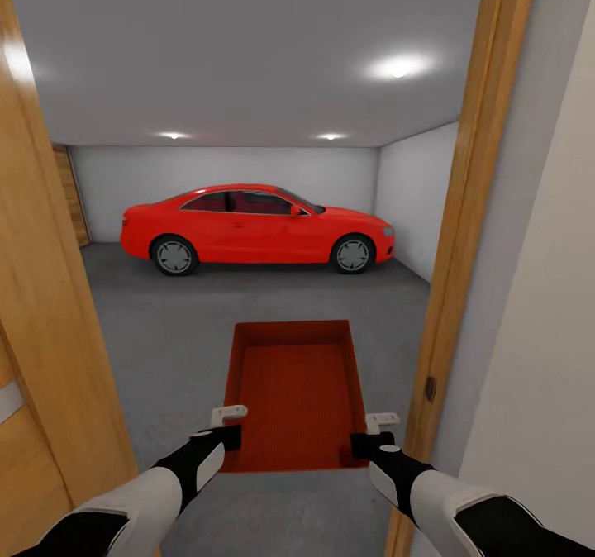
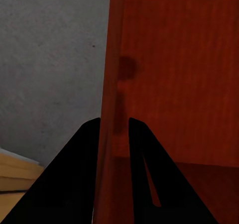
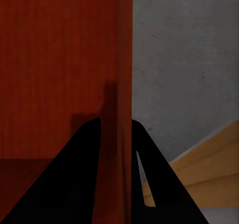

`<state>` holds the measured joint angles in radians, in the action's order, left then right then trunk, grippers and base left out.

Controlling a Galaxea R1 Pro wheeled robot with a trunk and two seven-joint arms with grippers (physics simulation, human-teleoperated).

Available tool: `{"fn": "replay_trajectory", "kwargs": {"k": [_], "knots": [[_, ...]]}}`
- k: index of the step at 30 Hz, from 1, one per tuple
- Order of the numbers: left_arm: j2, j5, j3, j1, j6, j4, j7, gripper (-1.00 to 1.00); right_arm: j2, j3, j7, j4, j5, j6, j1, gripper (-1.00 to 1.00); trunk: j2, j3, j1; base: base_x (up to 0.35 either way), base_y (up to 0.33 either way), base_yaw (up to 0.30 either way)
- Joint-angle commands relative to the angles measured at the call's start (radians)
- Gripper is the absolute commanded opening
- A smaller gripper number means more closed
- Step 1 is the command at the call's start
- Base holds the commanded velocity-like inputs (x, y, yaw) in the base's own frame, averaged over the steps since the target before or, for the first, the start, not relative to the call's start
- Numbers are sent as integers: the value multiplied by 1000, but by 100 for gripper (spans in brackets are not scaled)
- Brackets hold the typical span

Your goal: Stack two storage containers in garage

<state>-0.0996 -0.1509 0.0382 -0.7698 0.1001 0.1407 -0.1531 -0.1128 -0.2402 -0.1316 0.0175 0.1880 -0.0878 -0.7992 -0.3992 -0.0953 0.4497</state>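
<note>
Holding one red-orange storage container (image 1: 297, 392) out in front of you, you stand in a wooden doorway (image 1: 463, 235) and look into the garage. Your left gripper (image 1: 225, 426) pinches the bin's left wall near the corner closest to you. Your right gripper (image 1: 376, 431) pinches the right wall near its close corner. Each pair of fingers is squeezed onto a thin wall, one finger inside the bin and one outside.

In the left wrist view you see the two dark fingers (image 2: 79, 179) with the red wall (image 2: 110, 104) standing between them, the bin's inside on one side and grey floor (image 2: 50, 64) on the other. The right wrist view shows the same: dark fingers (image 3: 79, 179) on both sides of the red wall (image 3: 124, 84), with grey floor (image 3: 184, 59) and a bit of wood trim (image 3: 209, 164) past it.

The bin is open on top and you can see its ribbed bottom. It sits level between your two hands, and below it is the dark grey floor just past the door.

Far across the garage a red car (image 1: 256, 228) is parked sideways by the back wall (image 1: 223, 169). Round lights (image 1: 398, 67) shine in the ceiling. An open wooden door (image 1: 41, 334) is at your left, and a pale wall (image 1: 537, 334) is at your right.
</note>
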Motion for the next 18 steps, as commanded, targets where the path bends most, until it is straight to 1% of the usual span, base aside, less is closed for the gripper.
{"fn": "replay_trajectory", "kwargs": {"k": [1,18], "knots": [[40,11,-24,0,-37,5,-49,-100,-1,27,13,2,5,-3,0,-100,-1,0,0,0,0,0],[40,11,-24,0,-37,5,-49,-100,-1,27,13,2,6,0,0,-100,-1,0,0,0,0,0]]}}
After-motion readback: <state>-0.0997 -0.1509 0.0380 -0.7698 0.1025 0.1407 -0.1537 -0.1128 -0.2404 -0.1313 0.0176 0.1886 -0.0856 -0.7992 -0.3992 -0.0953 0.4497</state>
